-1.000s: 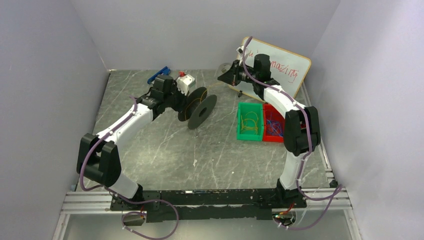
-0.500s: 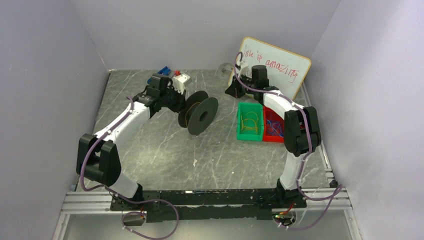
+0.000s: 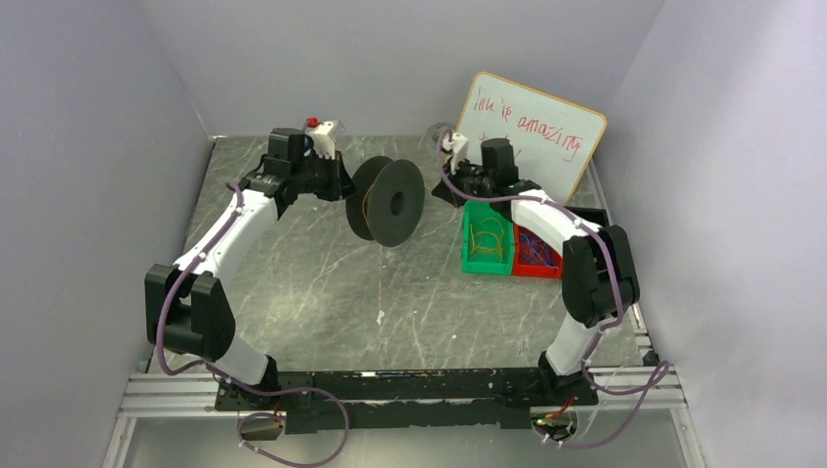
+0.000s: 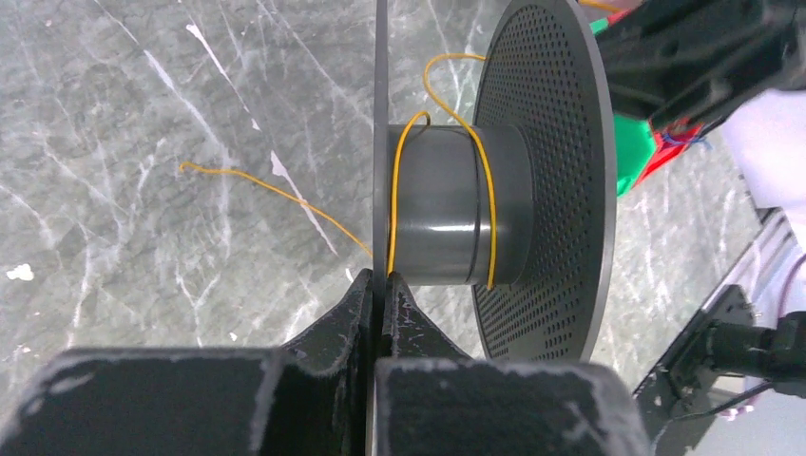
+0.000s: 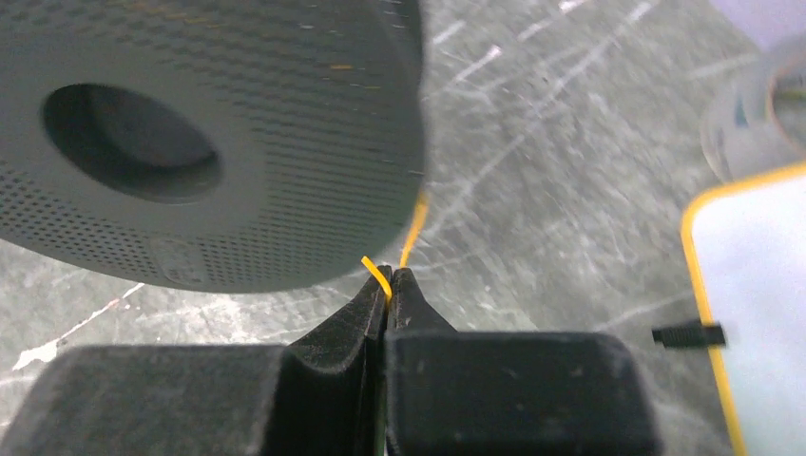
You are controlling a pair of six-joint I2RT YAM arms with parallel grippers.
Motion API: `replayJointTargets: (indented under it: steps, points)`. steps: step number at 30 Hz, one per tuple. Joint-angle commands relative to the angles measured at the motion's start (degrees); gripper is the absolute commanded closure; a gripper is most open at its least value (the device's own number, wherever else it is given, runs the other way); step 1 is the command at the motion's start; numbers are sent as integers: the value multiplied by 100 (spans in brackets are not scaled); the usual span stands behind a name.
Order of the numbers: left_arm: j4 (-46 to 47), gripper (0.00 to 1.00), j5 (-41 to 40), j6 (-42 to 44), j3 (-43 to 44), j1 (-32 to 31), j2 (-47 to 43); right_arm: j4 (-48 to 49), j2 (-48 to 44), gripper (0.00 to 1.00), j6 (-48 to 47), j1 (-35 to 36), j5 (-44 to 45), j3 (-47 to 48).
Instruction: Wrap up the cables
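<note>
Cable (image 4: pixel 491 218), two turns on one spool (image 4: pixel 442 204); one green bin (image 3: pixel 486 268)

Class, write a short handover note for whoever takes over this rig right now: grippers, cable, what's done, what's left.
Left gripper: shut on the rim flange of the black spool.
Right gripper: shut on the yellow cable beside the spool.
Done: roughly two loose turns on the hub.
Left: wind in the loose tail over the table; more yellow cables lie in the green bin.
</note>
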Motion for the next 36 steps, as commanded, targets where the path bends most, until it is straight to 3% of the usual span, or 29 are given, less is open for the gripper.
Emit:
replayJointTargets:
  steps: [1,10,17,27,36]
  points:
    - [819,97,734,-790,-48,256,-3,-267,-346,100,-1265,541,418,-81]
    - [1307,97,1528,-1377,-238,636,67,-651,-247,100,-2172,861,1043,-197]
    - [1457,97,1577,-1613,-162,819,-8,-1152,-210,100,-2746,1159,1099,-197]
    - [1134,98,477,-1439,-152,829,-28,-1648,-494,100,-3029,1870,510,-187]
    - [885,97,-522,-995,-329,334,-76,-2161,-293,100,-2676,2402,-85,1021]
